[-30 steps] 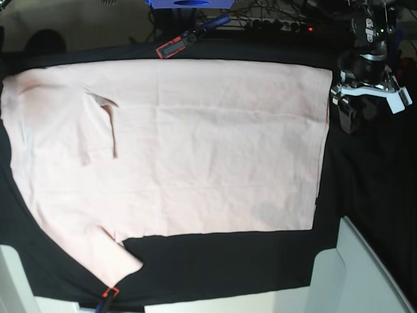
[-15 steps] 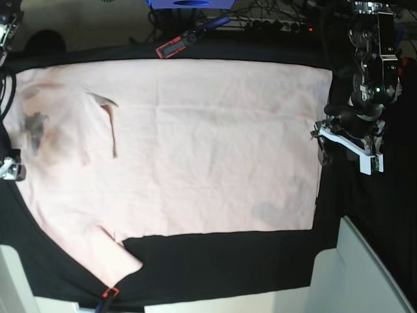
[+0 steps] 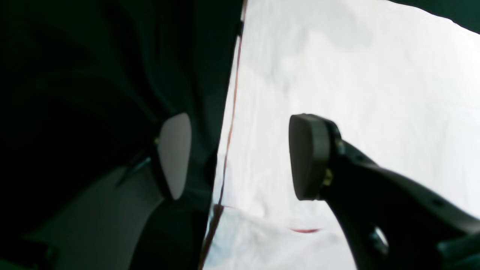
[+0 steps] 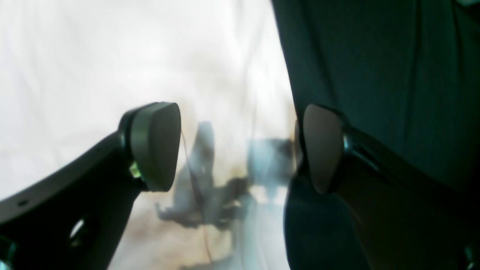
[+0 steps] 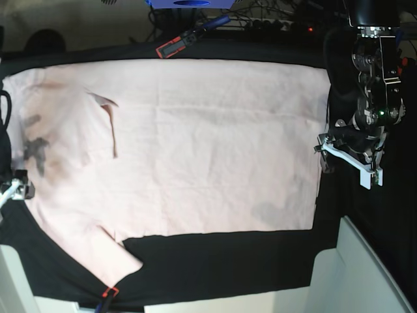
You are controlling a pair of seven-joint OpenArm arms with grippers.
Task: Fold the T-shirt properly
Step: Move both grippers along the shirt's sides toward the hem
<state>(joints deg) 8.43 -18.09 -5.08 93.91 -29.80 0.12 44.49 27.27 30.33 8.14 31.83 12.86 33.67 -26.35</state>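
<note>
Left gripper [image 5: 346, 158]: jaws apart, nothing between them; straddles the hem edge of the T-shirt [image 5: 195, 143], one pad over pink cloth, the other over the black table cloth [image 5: 221, 261].
Right gripper [image 4: 240, 146]: jaws spread wide, empty; hangs over the opposite, collar-end edge, shirt under one pad, black cloth under the other. Only a sliver of it shows at the base view's border.
T-shirt: spread flat, plain side up, between the two grippers; dark shadow falls on it beneath the right gripper.
Sleeves: one turned in onto the body, the other lying out flat toward the near edge.
Done: shirt laid out, roughly smoothed.
Left: judged nearly everything; no body fold made, neither edge gripped yet.
</note>
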